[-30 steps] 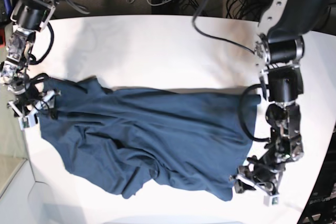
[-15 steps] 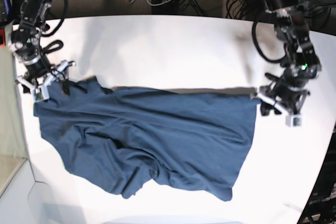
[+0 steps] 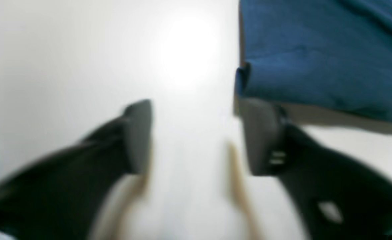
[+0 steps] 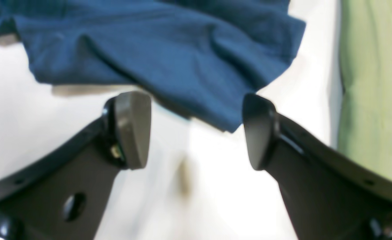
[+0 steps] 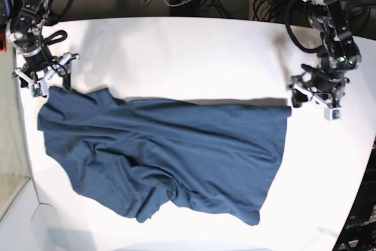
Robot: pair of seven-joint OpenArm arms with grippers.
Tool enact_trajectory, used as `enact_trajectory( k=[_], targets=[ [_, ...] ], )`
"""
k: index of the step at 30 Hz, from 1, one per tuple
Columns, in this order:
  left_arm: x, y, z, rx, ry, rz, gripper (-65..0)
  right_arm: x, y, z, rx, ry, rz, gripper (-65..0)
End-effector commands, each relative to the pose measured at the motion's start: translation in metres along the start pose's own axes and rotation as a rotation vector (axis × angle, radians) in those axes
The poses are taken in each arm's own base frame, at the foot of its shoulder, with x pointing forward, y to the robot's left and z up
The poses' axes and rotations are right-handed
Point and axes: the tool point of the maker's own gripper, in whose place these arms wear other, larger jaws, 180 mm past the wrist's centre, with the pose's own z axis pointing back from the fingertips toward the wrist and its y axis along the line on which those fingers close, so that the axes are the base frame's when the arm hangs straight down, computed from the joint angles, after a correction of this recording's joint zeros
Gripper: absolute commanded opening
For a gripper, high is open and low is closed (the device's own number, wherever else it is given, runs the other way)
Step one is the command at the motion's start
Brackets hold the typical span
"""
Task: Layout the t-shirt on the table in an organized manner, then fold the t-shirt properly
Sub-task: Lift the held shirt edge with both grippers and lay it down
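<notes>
Standing beside the table (image 5: 176, 45), I would judge this to be the spreading-out step, not yet the folding: the t-shirt (image 5: 170, 157) lies across the middle of the white top, its far edge pulled into a fairly straight line, while the near part is bunched, with heavy creases and a lumpy fold low in the middle. Neither arm has hold of it. The left gripper (image 5: 317, 101), on the right of the overhead view, hangs just off the shirt's far right corner with its jaws spread wide; its own wrist camera shows bare table between the pads and the blue cloth (image 3: 322, 53) just beyond one fingertip, touching or nearly so, though the blur leaves that unclear. The right gripper (image 5: 44, 80) sits at the opposite far corner, jaws likewise parted, and from its wrist camera a point of the cloth (image 4: 169, 56) droops toward the gap between the pads without being pinched. The next move, I think, calls for closing the grippers on the shirt's far left and far right corners so the body can be laid flat. No box, bin or tray shows anywhere on the table, so nothing is contained.
</notes>
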Motion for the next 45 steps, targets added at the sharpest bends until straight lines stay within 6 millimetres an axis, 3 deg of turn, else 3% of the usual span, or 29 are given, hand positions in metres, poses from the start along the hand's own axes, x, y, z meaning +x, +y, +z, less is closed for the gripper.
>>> enact_trajectory(
  k=[1, 4, 7, 13, 16, 21, 24, 29, 34, 37, 45],
  targets=[
    [0.021, -0.007, 0.000, -0.024, -0.055, -0.022, -13.9, 0.015, -0.009, 0.003, -0.020, -0.055, 0.005, -22.0],
    [0.012, -0.016, -0.007, -0.049, -0.026, -0.032, -8.8, 0.014, -0.011, 0.004, -0.025, -0.054, 0.003, -22.0],
    [0.015, -0.018, -0.015, -0.058, -0.045, -0.010, -8.9, 0.014, -0.011, 0.004, -0.025, -0.054, 0.003, -22.0],
    [-0.002, -0.029, -0.037, -0.097, 0.009, 0.001, -11.2, 0.010, -0.011, 0.005, -0.024, -0.045, 0.000, -22.1],
    [-0.002, -0.038, -0.040, -0.118, -0.009, -0.012, -19.4, 0.010, -0.011, 0.005, -0.024, -0.045, 0.000, -22.1],
    [0.000, -0.049, -0.045, -0.140, -0.005, -0.023, -40.0, 0.010, -0.011, 0.005, -0.024, -0.045, 0.000, -22.3],
    [0.002, -0.052, -0.044, -0.147, -0.011, -0.027, -51.4, 0.010, -0.023, 0.009, -0.059, -0.047, -0.009, -22.3],
    [0.016, -0.052, -0.035, -0.146, -0.051, -0.043, -65.0, 0.008, -0.038, 0.015, -0.101, -0.049, -0.022, -22.1],
    [0.047, -0.060, -0.009, -0.143, -0.091, -0.116, -64.7, 0.003, -0.042, 0.015, -0.100, -0.033, -0.016, -21.9],
    [0.067, -0.065, 0.005, -0.139, -0.131, -0.154, -64.7, 0.000, -0.037, 0.001, -0.074, -0.025, -0.045, -21.9],
    [0.073, -0.068, 0.008, -0.140, -0.145, -0.160, -64.7, -0.023, -0.029, -0.016, -0.028, 0.031, -0.092, -21.9]
  ],
)
